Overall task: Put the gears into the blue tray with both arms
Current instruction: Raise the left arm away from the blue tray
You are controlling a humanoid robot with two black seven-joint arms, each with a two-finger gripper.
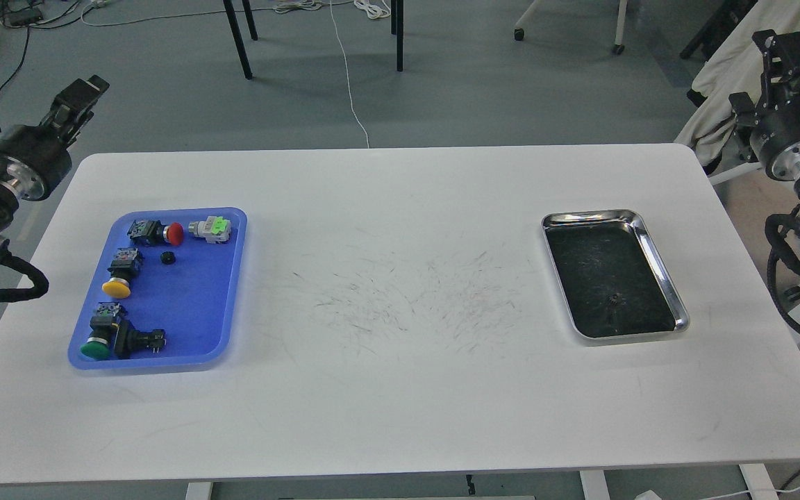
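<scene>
The white surface carries the blue tray near its left edge and a steel tray near its right edge. Both arms hang off the surface: the left pincer beyond the far left corner, the right pincer beyond the far right corner; the right one is spread, but whether the left is spread or pressed together I cannot tell. One gear lies in the blue tray among push-button switches. The other gear lies in the steel tray's dark inside, toward its near edge.
</scene>
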